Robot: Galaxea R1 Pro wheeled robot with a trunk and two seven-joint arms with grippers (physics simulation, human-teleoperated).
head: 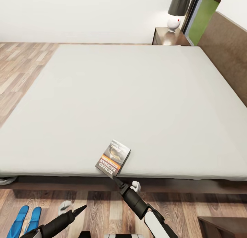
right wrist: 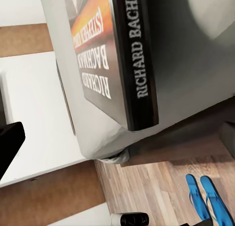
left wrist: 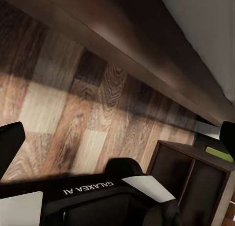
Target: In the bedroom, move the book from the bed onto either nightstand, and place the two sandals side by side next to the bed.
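The book (head: 113, 158) lies flat on the bed (head: 137, 104), close to the mattress's near edge; its spine reads "Richard Bachman" in the right wrist view (right wrist: 139, 55). My right gripper (head: 116, 178) is open just below the book's nearest corner, touching nothing. One black finger (right wrist: 7, 145) shows at the frame's side. My left gripper (head: 82, 208) is open and empty, low over the floor. Two blue sandals (head: 26, 218) lie side by side on the floor by the bed, also seen as the sandals (right wrist: 208, 199). A nightstand (head: 169, 37) stands beyond the bed's far side.
A lamp (head: 176, 11) with a dark shade stands on the far nightstand. The brown headboard (head: 228, 49) runs along the right. A dark wooden cabinet (head: 223, 226) sits on the floor at the near right, seen as the cabinet (left wrist: 196, 182). Wood-plank floor (head: 20, 69) spreads left.
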